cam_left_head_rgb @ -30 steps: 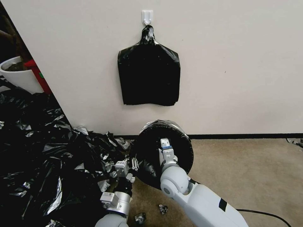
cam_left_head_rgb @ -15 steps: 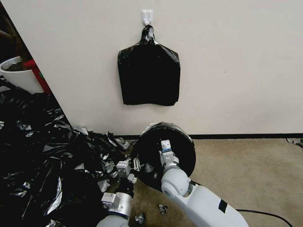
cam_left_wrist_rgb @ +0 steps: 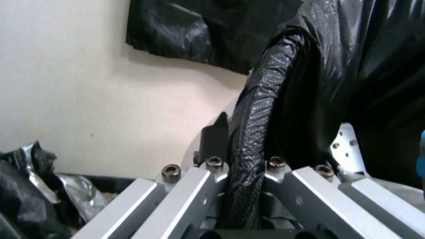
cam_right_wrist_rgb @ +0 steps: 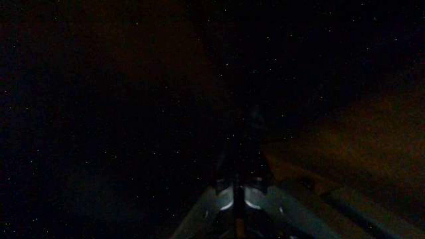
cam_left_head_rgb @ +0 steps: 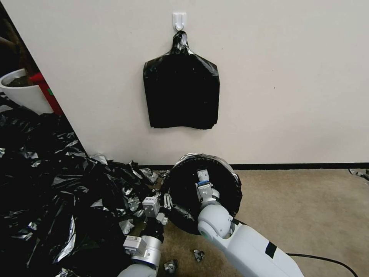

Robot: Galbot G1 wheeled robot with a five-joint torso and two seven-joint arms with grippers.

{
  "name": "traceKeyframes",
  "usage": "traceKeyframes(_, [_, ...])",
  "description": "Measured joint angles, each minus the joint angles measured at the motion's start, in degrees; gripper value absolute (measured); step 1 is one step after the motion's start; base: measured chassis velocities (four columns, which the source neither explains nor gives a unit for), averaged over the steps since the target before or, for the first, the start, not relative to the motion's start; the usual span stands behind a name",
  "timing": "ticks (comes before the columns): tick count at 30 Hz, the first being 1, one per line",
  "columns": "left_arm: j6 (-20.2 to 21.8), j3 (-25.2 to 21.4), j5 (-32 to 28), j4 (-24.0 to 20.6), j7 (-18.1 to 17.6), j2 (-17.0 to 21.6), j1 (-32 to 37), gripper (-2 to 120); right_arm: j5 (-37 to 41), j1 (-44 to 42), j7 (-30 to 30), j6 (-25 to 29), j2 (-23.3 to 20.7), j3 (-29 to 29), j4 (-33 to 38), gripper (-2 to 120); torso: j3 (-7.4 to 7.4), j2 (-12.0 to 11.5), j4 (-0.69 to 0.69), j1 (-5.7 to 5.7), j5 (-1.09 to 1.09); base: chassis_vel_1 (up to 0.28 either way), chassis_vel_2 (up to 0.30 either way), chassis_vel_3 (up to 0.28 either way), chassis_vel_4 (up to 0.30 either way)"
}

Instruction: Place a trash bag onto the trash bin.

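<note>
The glossy black trash bag [cam_left_head_rgb: 226,181] is stretched over the round trash bin, which lies tipped on the carpet with its mouth toward me; the bin's own wall is hidden under the film. My left gripper [cam_left_head_rgb: 166,201] is clamped on the bag-covered rim at the mouth's left side. In the left wrist view that gripper [cam_left_wrist_rgb: 248,142] has the wrapped rim [cam_left_wrist_rgb: 261,99] between its fingers. My right forearm [cam_left_head_rgb: 207,192] reaches into the bin's mouth. In the dark right wrist view the right gripper [cam_right_wrist_rgb: 239,172] has its fingers pressed together.
A large heap of black plastic [cam_left_head_rgb: 57,192] covers the floor to the left. A flat black bundle [cam_left_head_rgb: 180,92] hangs from a wall hook above the bin. A white planter [cam_left_head_rgb: 21,90] stands far left. Small plastic scraps [cam_left_head_rgb: 198,254] lie on the beige carpet [cam_left_head_rgb: 307,207] in front.
The bagged bin has shifted a little to the right and toward me, with the right arm inside it. The left gripper moved with the rim.
</note>
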Motion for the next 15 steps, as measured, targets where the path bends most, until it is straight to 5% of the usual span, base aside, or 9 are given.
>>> traceKeyframes(7, [6.4, 0.5, -1.1, -3.6, -2.6, 0.0, 0.7, 2, -6.5, -0.9, -3.3, 0.6, -0.9, 0.9, -0.1, 0, 0.0, 0.0, 0.0, 0.0, 0.01, 0.0, 0.0, 0.0, 0.0])
traceKeyframes(15, [8.8, 0.2, -3.7, -5.0, -4.3, 0.2, 0.6, 4, -9.0, -2.1, -5.1, 1.0, -1.5, 1.1, 0.9, 0, 0.0, 0.0, 0.0, 0.0, 0.01, 0.0, 0.0, 0.0, 0.0])
